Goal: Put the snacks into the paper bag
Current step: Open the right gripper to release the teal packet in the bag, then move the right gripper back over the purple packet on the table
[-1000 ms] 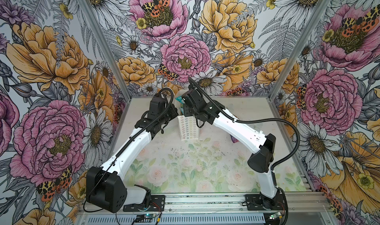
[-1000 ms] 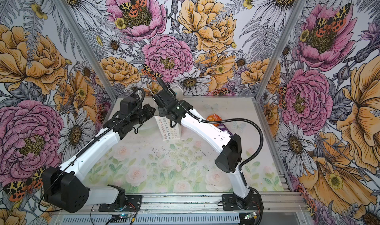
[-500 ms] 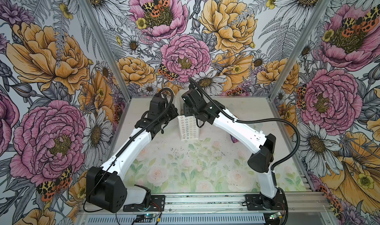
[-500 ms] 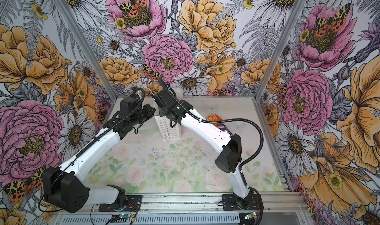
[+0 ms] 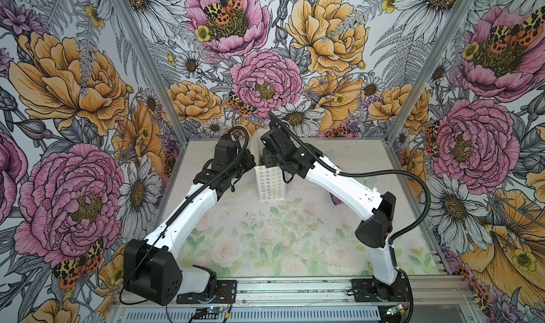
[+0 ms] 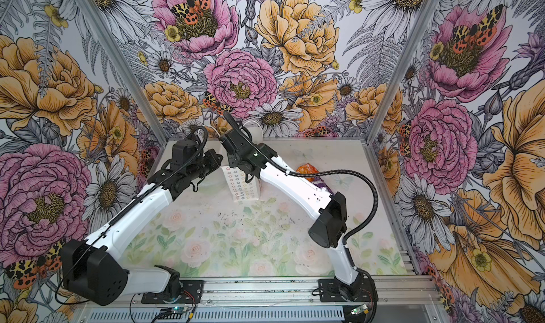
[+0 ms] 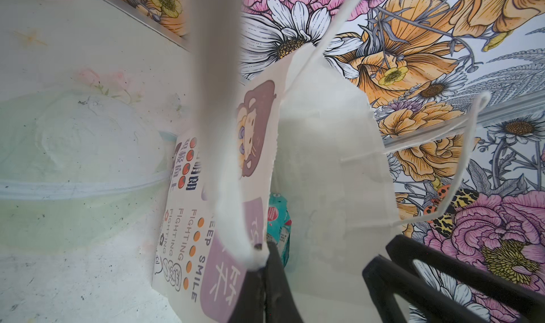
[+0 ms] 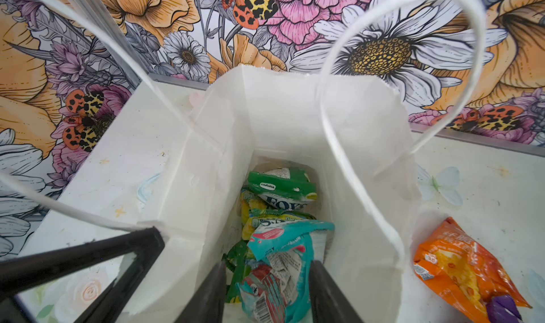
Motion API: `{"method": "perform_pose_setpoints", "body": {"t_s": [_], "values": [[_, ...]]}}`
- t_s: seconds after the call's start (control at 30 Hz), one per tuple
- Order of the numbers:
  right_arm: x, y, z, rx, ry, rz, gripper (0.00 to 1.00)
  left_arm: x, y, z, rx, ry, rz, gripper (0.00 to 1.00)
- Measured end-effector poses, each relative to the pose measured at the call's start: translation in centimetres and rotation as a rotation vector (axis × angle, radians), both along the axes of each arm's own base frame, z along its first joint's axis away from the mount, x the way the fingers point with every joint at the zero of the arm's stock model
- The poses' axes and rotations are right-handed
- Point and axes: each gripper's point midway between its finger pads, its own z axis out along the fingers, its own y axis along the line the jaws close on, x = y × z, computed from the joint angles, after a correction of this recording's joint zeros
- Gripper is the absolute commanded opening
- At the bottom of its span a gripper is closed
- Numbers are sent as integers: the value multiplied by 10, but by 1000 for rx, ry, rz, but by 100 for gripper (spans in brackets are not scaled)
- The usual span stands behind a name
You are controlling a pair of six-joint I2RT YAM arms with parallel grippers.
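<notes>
The left hand [image 7: 265, 259] is pinched tight on the rim of the paper bag [image 8: 295, 115], I'd guess to keep it upright and its mouth open. The right hand [image 8: 267, 267] hangs in that mouth with its jaws partly spread, and a teal packet [image 8: 283, 241] sits loose between them on the pile. A green packet [image 8: 280, 184] below reads "savoria" and "FO…". The bag's side says "KEEP SMILE" and "FIGHTING". An orange packet [image 8: 460, 265] and a purple packet [image 8: 501, 309] wait on the bench [image 8: 486, 182], just beside the bag.
</notes>
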Motion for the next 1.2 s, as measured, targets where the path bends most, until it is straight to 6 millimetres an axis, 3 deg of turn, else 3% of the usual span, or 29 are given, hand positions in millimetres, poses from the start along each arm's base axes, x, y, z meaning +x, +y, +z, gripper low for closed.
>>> {"method": "perform_pose_setpoints", "body": {"t_s": [0.17,0.4,0.47,0.63,0.97,1.2], "values": [[-3,1,9,53,34,69,42,0,0,0,0,0,0,0],[-13,-11,49,168,42,177,46,0,0,0,0,0,0,0],[-17,-16,60,194,40,204,59,0,0,0,0,0,0,0],[-29,-33,77,216,29,251,69,0,0,0,0,0,0,0],[-46,-80,68,166,40,232,82,0,0,0,0,0,0,0],[-50,-137,40,99,69,111,100,0,0,0,0,0,0,0]]}}
